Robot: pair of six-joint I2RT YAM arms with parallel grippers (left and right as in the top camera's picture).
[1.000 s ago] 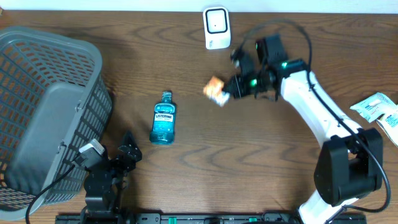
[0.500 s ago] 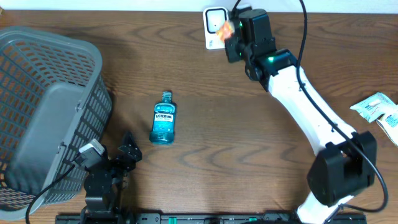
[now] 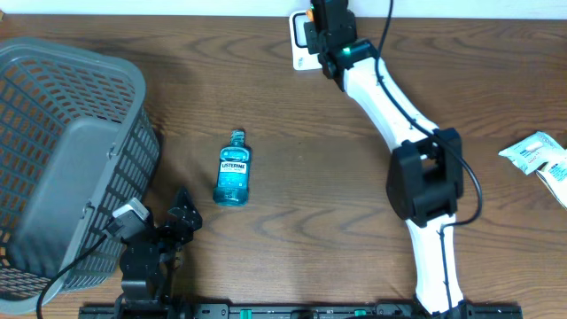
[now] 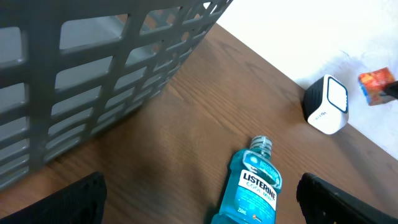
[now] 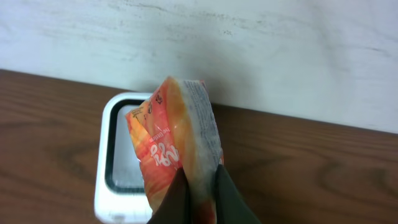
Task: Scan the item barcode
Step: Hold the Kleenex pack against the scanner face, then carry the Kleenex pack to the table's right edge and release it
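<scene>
The orange packet (image 5: 171, 134) is held upright, pinched at its lower edge between the dark fingers (image 5: 233, 202) of the right gripper (image 5: 199, 183), which is clamped firmly on it. In the right wrist view the packet is presented directly in front of the white scanner (image 5: 112, 193), so that part of the scanner's dark-rimmed window is covered by it; whether packet and scanner are touching cannot be told. From overhead, the right arm (image 3: 390, 97) is seen stretched out to the far edge of the table (image 3: 310, 204), where the scanner stands against the pale wall, and only a sliver of orange is made out beside the gripper there. No barcode can be read on the packet's visible faces. Over on the other side, the left gripper (image 3: 182, 220) is parked low near the front edge, just beside the grey basket (image 3: 62, 151), with its jaws spread wide and nothing between them. A blue mouthwash bottle (image 3: 233, 170) is laid flat on the wood, label up, cap pointed toward the far edge, well apart from the scanner and ahead of the left gripper. Some white packets (image 3: 536, 152) are spotted at the table's right edge.
</scene>
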